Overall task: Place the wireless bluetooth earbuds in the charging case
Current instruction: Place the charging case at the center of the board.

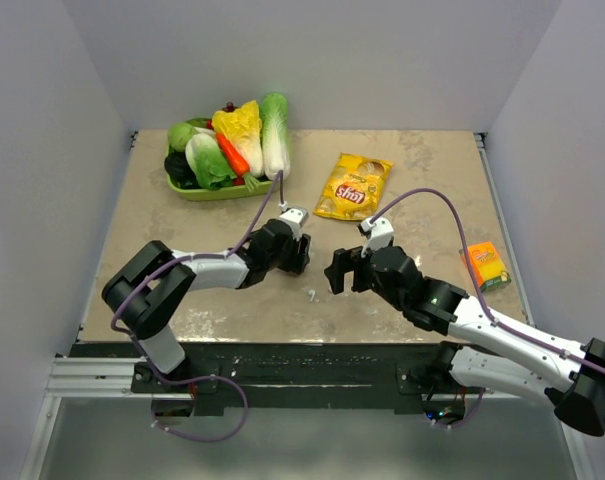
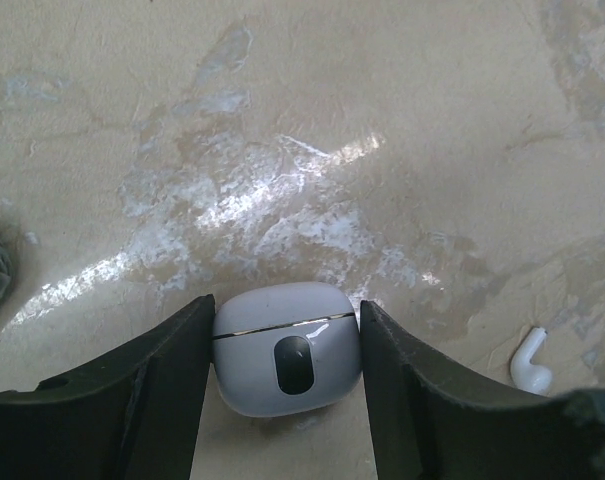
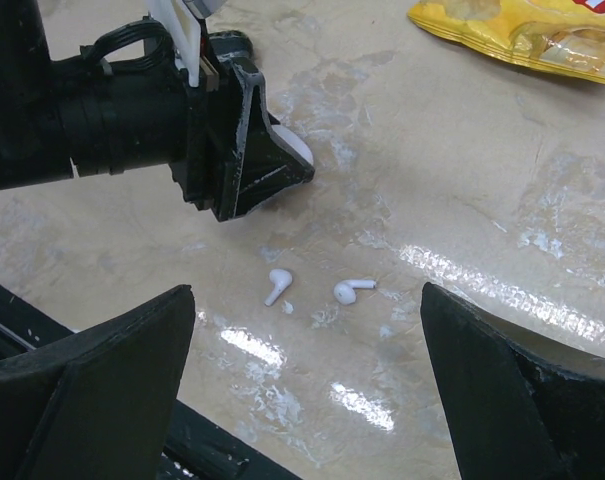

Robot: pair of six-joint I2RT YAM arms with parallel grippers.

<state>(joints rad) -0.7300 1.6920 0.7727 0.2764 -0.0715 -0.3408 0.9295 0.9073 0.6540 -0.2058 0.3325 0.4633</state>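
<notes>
Seen from above, two robot arms reach toward the middle of a beige, marbled surface [image 1: 432,170]. The left fingers [image 2: 162,400] are clamped on a small white charging case [image 2: 287,348], one finger pressed against each side. The case has rounded corners, a thin seam running across it and a dark oval on the face toward the camera; its lid looks closed. It sits low against the surface.

The right fingers [image 3: 82,400] are spread wide apart and hold nothing. They hang just to the right of the case, facing the left fingers.

Two white earbuds with short stems lie loose on the surface, near the case on the side toward the arm bases. From the right wrist camera, one earbud [image 3: 279,286] lies just beside the second earbud [image 3: 353,290] without touching it, and both lie beyond the gap between the open right fingers. The left wrist camera shows only one of them, at the lower right of the case.

At the far left stands a green basket [image 1: 207,190] piled with vegetables. A yellow chip bag [image 1: 353,186] lies at the far centre, and a small orange box [image 1: 485,265] sits at the right.
</notes>
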